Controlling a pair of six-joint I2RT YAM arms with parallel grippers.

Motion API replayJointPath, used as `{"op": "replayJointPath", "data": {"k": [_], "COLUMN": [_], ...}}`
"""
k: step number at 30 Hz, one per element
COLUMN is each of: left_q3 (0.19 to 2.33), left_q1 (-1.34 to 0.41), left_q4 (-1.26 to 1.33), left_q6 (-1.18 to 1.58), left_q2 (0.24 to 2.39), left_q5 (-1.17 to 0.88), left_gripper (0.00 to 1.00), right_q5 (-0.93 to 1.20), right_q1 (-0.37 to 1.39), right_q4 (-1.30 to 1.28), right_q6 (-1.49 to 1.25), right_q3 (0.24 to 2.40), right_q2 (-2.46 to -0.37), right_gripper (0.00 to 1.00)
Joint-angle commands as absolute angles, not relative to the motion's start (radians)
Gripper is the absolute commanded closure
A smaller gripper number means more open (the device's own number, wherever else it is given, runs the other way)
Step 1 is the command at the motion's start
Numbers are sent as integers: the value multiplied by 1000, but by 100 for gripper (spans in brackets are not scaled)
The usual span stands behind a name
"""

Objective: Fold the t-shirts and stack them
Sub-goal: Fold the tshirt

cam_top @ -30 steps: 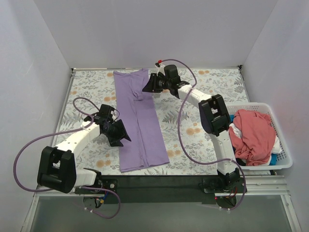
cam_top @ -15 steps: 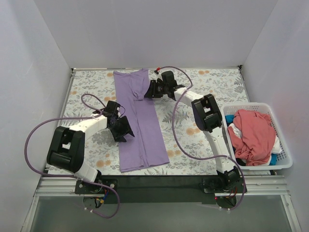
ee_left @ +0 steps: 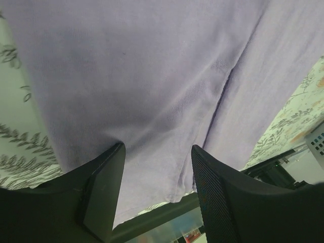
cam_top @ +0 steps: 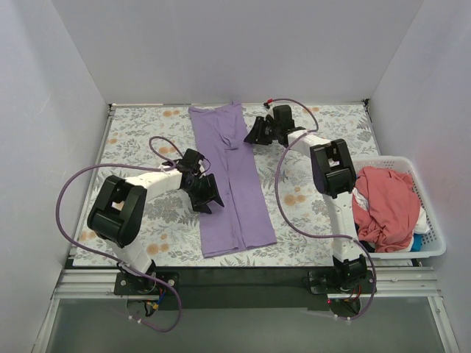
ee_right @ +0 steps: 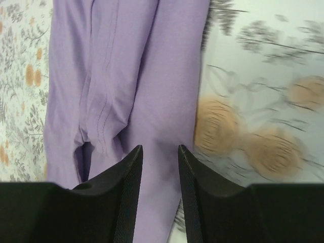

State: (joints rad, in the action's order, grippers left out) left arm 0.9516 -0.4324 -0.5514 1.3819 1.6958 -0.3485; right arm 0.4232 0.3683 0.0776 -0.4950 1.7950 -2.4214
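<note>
The lavender t-shirt [cam_top: 239,198] lies folded into a long narrow strip running from the back of the flowered table to its front edge. My left gripper [cam_top: 208,195] is low over the strip's left edge at mid-length. In the left wrist view its jaws [ee_left: 158,152] stand wide apart with flat lavender cloth [ee_left: 152,76] between them. My right gripper [cam_top: 254,132] is at the strip's far right edge. Its jaws [ee_right: 159,152] stand narrowly apart over the lavender cloth [ee_right: 152,76]. The coral-pink t-shirt [cam_top: 386,206] lies crumpled in the basket.
The white slatted basket [cam_top: 383,159] stands at the table's right edge, with bits of white and blue cloth [cam_top: 421,229] under the coral-pink shirt. The flowered table cover [cam_top: 147,140] shows on both sides of the strip. Purple cables loop from both arms.
Both grippers have moved to the right, and the lavender strip has slid to the right with them. The left arm has swung in towards the middle of the table.
</note>
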Motion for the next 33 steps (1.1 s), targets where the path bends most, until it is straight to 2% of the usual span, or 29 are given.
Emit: {"op": "replayJointPath", "data": {"k": [1, 5, 9, 17, 23, 27, 33], "left_q3": [966, 1003, 1025, 982, 881, 824, 787], "left_q1": [-451, -472, -482, -505, -569, -607, -655], "left_q4": [-552, -584, -644, -833, -914, -922, -896], "left_q6": [1396, 1411, 1436, 1445, 1477, 1509, 1545], "left_q2": [1735, 1726, 1626, 1441, 1316, 1279, 1292], "left_q5": [-321, -313, -232, -136, -144, -152, -155], "left_gripper": [46, 46, 43, 34, 27, 26, 26], "right_q5": [325, 371, 347, 242, 89, 84, 92], "right_q1": [298, 291, 293, 347, 587, 696, 758], "right_q4": [9, 2, -110, -363, -563, -580, -589], "right_q6": [-450, -414, -347, -267, -303, -405, -474], "right_q3": [1744, 1764, 1757, 1367, 1047, 872, 763], "right_q2": [-2384, -2347, -2217, -1855, -1590, -1416, -1333], "right_gripper": [58, 58, 57, 49, 44, 43, 44]}}
